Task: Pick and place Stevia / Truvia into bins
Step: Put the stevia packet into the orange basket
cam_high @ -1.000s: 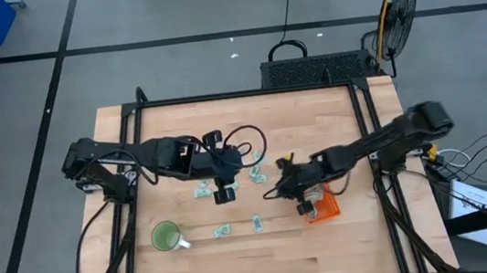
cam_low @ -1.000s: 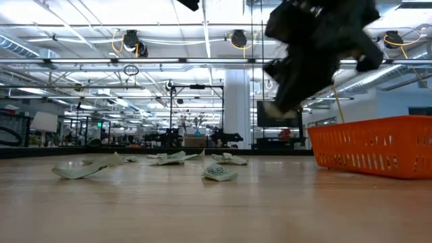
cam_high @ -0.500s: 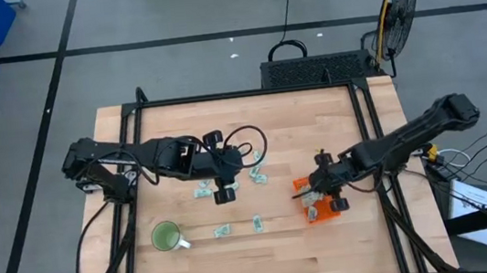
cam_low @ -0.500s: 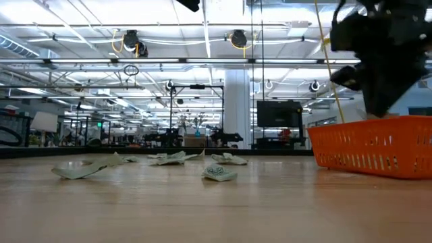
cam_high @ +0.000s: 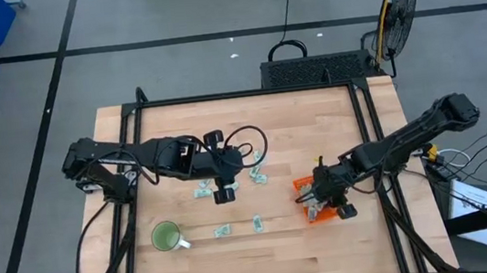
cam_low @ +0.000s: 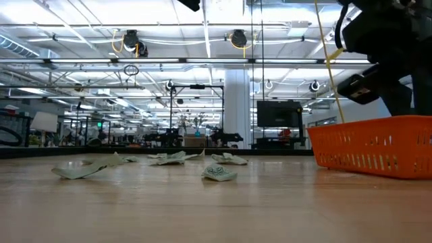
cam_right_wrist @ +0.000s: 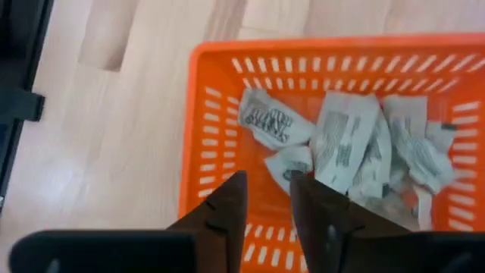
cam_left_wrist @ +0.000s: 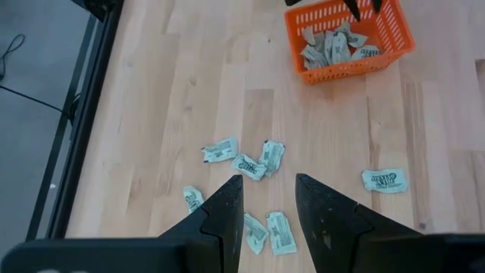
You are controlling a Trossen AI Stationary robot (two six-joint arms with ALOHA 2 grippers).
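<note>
The orange tray (cam_high: 305, 185) stands on the table's right half and holds several pale green and white sachets (cam_right_wrist: 356, 152). My right gripper (cam_right_wrist: 269, 205) hangs open above the tray's inside (cam_high: 329, 205), pointing steeply down, with nothing between its fingers. More sachets (cam_left_wrist: 250, 163) lie flat and loose at the table's middle (cam_high: 255, 174). My left gripper (cam_left_wrist: 269, 208) stands open in the air over them (cam_high: 224, 192) and touches none.
A round green mug (cam_high: 165, 235) stands at the near left. Two single sachets (cam_high: 222, 231) (cam_high: 258, 222) lie between the mug and the tray. In the low view the tray's wall (cam_low: 371, 145) rises at the right, and crumpled sachets (cam_low: 219, 173) lie across the middle.
My right gripper has swung from the table's middle toward the right edge, turning as it went, and now stands over the orange tray. A pale sachet showed at its fingertips a second ago; none shows there now.
</note>
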